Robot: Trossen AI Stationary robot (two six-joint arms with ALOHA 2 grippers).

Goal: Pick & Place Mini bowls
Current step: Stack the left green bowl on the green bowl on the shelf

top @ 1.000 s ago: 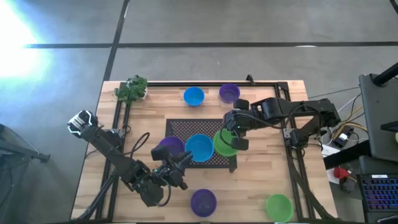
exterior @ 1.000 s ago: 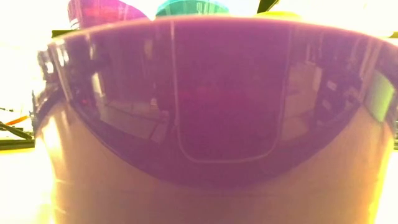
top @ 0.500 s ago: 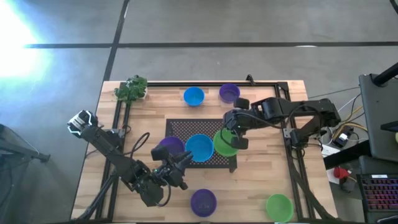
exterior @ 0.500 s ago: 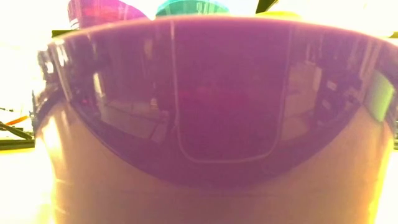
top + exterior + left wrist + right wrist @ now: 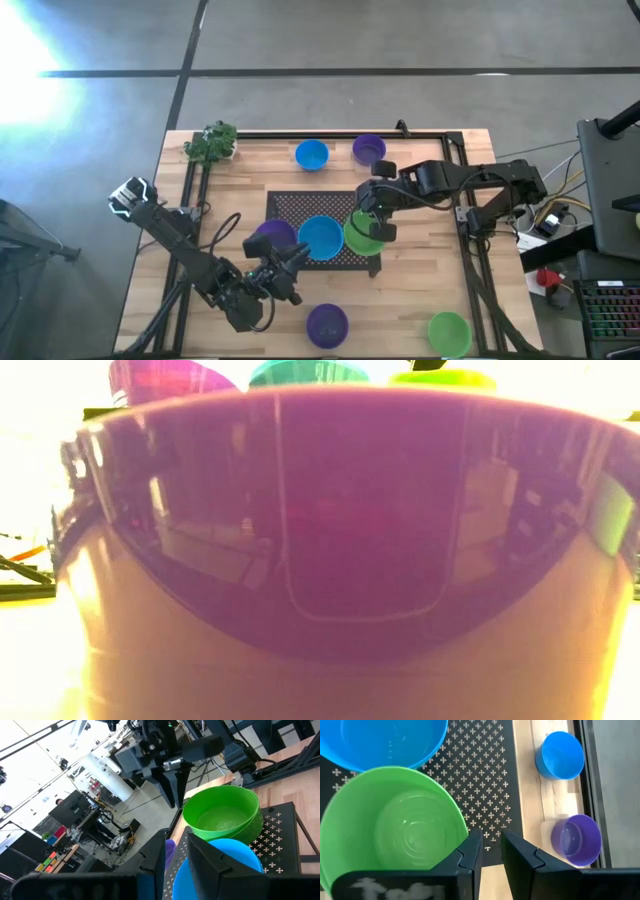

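Two dark jointed arms are being shown, the left arm [image 5: 190,255] being trailed by black cables, the right arm [image 5: 470,185] being tipped with blocky black fingers [image 5: 520,857].

A purple bowl [image 5: 340,520] filled the low view, hiding the worktop; only three bowl rims peeked above. The blue bowl [image 5: 385,740] was cut off top-left.

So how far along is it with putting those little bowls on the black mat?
Three look placed or nearly so: a purple bowl and a blue bowl sit on the black mat. In hand: nothing; the right gripper hovers by a green bowl at the mat's right edge. Left: four bowls on bare wood, blue and purple at the far edge, purple and green near. The left gripper waits, open, by the mat.
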